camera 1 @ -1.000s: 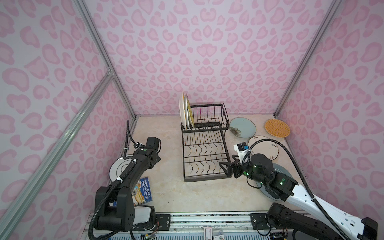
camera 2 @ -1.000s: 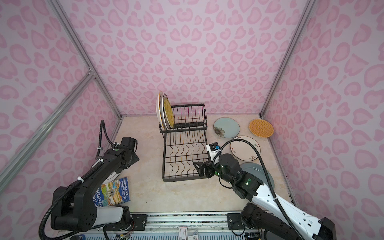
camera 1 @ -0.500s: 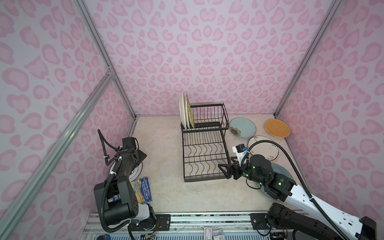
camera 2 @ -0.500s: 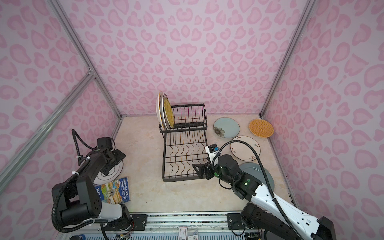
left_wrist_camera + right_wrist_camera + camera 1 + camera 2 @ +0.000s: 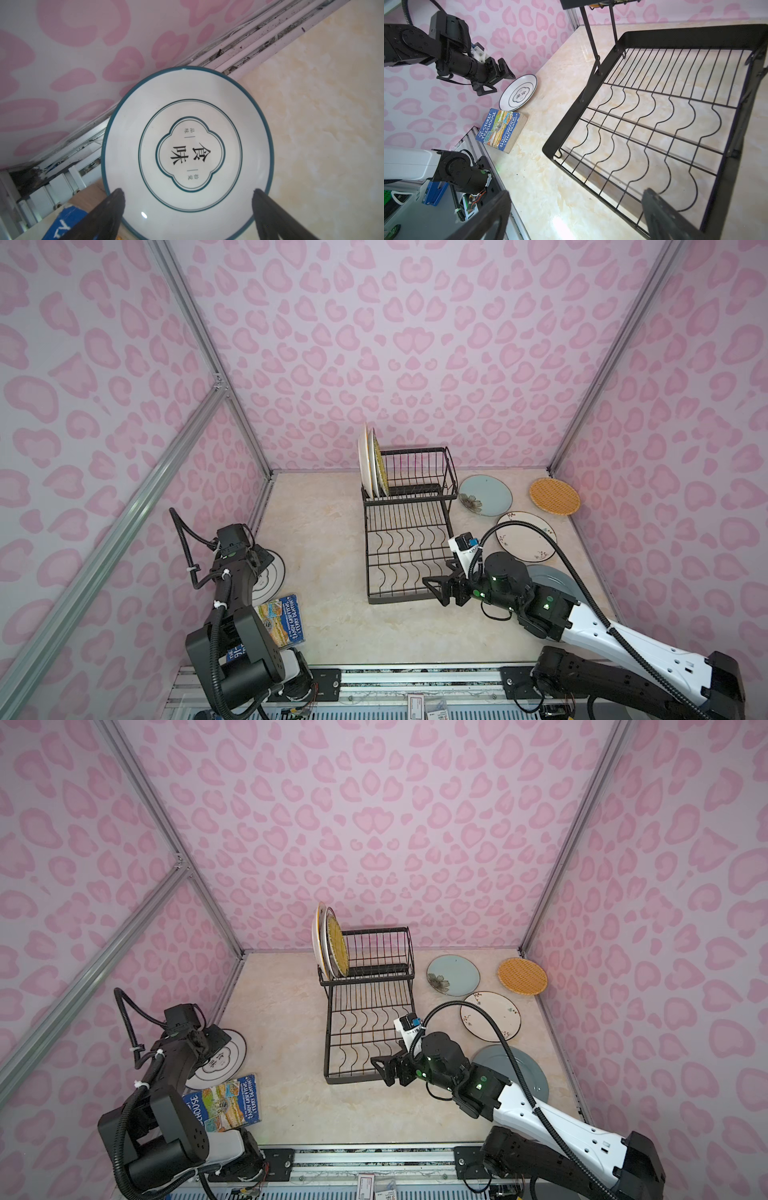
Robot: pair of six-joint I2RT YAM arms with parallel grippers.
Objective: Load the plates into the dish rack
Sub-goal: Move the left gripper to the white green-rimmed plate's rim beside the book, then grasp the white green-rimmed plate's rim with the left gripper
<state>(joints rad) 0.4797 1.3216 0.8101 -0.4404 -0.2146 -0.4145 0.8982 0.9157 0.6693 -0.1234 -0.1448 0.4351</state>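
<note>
A white plate (image 5: 187, 145) with a teal rim and black characters lies flat by the left wall. My left gripper (image 5: 188, 192) hovers open above its near edge, holding nothing; a top view shows the gripper (image 5: 262, 560) over the plate (image 5: 274, 574). The black dish rack (image 5: 407, 531) stands mid-table with three plates (image 5: 371, 460) upright in its raised tier. My right gripper (image 5: 575, 193) hangs open and empty at the rack's (image 5: 654, 116) near corner. A pale blue plate (image 5: 485, 494), an orange woven one (image 5: 554, 495), a white sprigged one (image 5: 525, 536) and a grey-blue one (image 5: 552, 578) lie at right.
A blue paperback book (image 5: 282, 618) lies on the table just in front of the white plate, close to the left arm's base. Pink patterned walls close in three sides. The grey-blue plate is partly under my right arm.
My left arm has swung a little further toward the left wall, over the white plate, and its jaws have opened wider. The right arm has hardly moved.
</note>
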